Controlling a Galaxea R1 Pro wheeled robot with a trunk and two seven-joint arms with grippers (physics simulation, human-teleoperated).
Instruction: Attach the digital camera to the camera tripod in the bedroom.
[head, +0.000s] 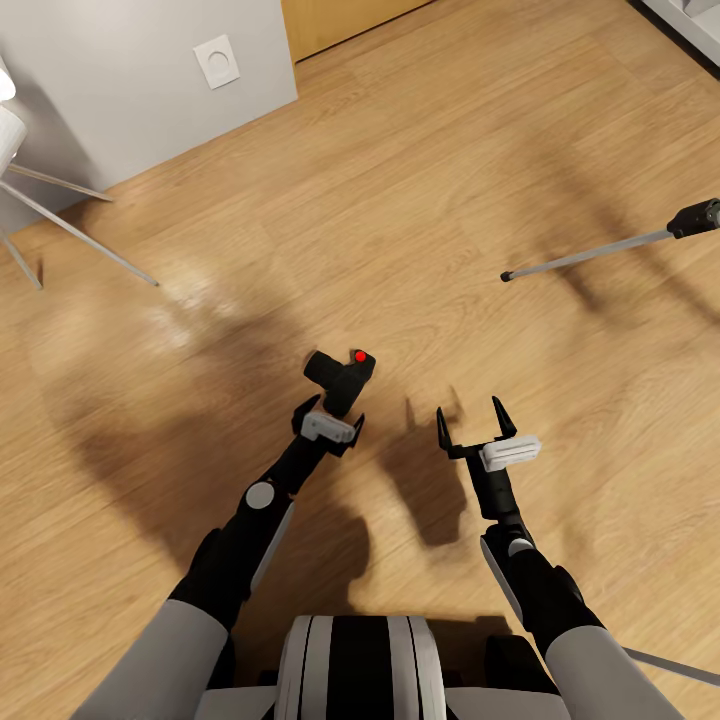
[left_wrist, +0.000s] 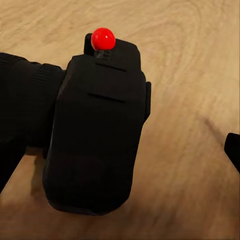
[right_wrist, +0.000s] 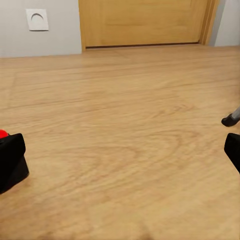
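Observation:
The digital camera (head: 340, 375), a black boxy body with a red button, sits low over the wooden floor in front of me. My left gripper (head: 332, 412) is open around its near end. In the left wrist view the camera (left_wrist: 95, 130) looms very close, and one black fingertip (left_wrist: 233, 150) stands apart from its side. My right gripper (head: 470, 412) is open and empty, to the right of the camera. One silver leg of the camera tripod (head: 590, 258), with a black joint, slants in from the right. Its black foot (right_wrist: 231, 119) is in the right wrist view, as is a corner of the camera (right_wrist: 10, 162).
A pale grey wall with a white socket plate (head: 217, 62) stands far left, with an oak door (right_wrist: 145, 22) beside it. A white object on thin metal legs (head: 80, 235) is at the left edge. Grey shelving (head: 690, 20) is at the far right. A thin silver rod (head: 670, 665) crosses the near right corner.

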